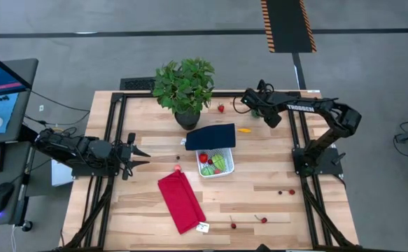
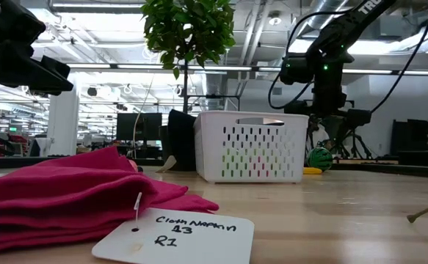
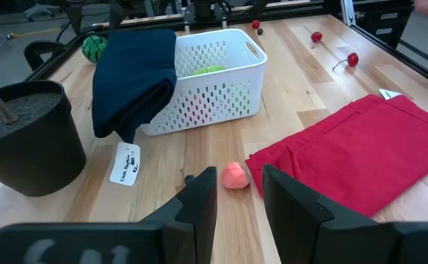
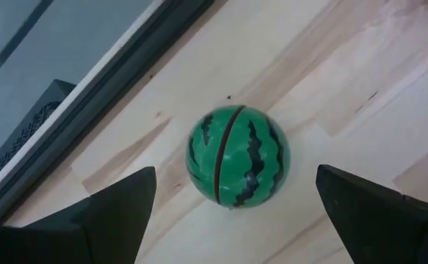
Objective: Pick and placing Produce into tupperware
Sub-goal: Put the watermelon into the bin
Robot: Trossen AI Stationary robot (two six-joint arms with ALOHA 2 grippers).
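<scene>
The white perforated container (image 1: pixel 224 170) stands mid-table with green (image 1: pixel 219 162) and red (image 1: pixel 204 158) toy pieces inside. A dark navy cloth (image 1: pixel 210 136) is draped over its far side. The striped green watermelon ball (image 4: pixel 236 156) rests on the wood near the far edge. My right gripper (image 4: pixel 236 182) hovers over it, open, one finger on each side and apart from it. A small pink-red toy piece (image 3: pixel 234 176) lies on the table just ahead of my nearly closed left gripper (image 3: pixel 239 198), which is near the table's left side (image 1: pixel 137 155). The watermelon also shows in the left wrist view (image 3: pixel 94 47).
A potted plant (image 1: pixel 184 87) stands at the far edge, with a strawberry (image 1: pixel 221 108) and an orange piece (image 1: pixel 244 129) near it. A red cloth (image 1: pixel 181 201) with a tag lies near the front. Small red berries (image 1: pixel 263 220) are scattered on the near right. Black frame rails run along the table's sides.
</scene>
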